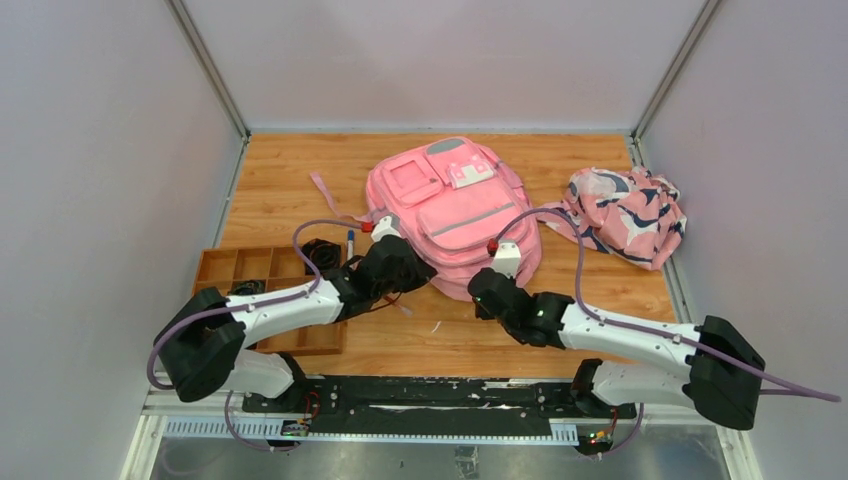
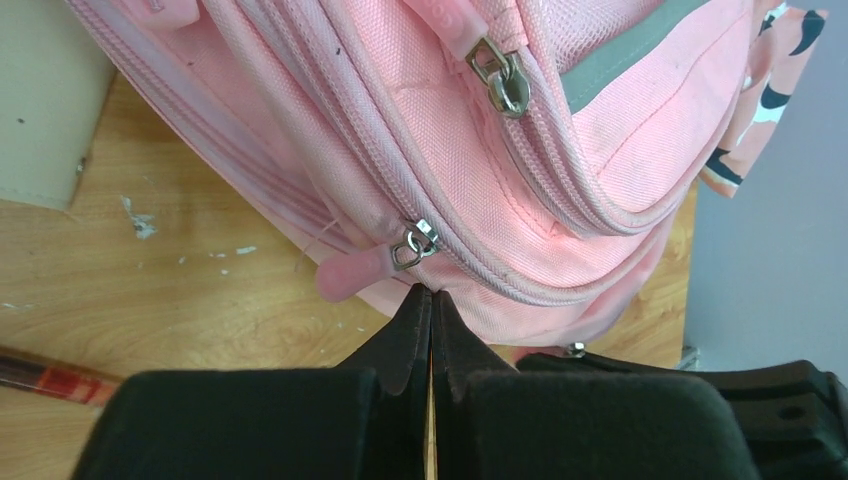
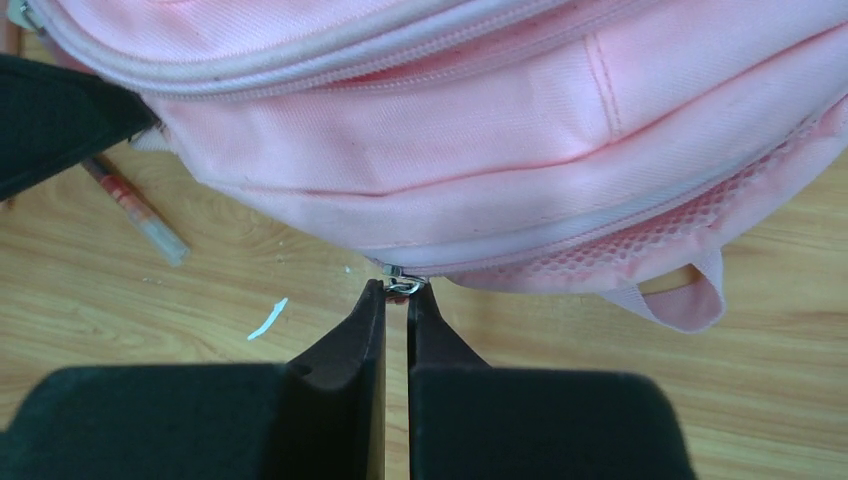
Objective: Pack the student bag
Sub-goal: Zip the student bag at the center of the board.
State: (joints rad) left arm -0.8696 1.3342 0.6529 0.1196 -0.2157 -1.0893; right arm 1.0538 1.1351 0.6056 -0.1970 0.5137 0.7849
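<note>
The student bag, a large pink backpack, lies flat mid-table. My left gripper is at its near left edge. In the left wrist view it is shut, its tips pressed against the bag's fabric just under a pink zipper pull. Whether cloth is pinched does not show. My right gripper is at the bag's near edge. In the right wrist view it is shut on a metal zipper pull at the bag's lowest zip.
A pink cloth with navy-white pattern lies right of the bag. A brown compartment tray sits at the left beside my left arm. A pen lies on the wood near the bag's near edge. Grey walls enclose the table.
</note>
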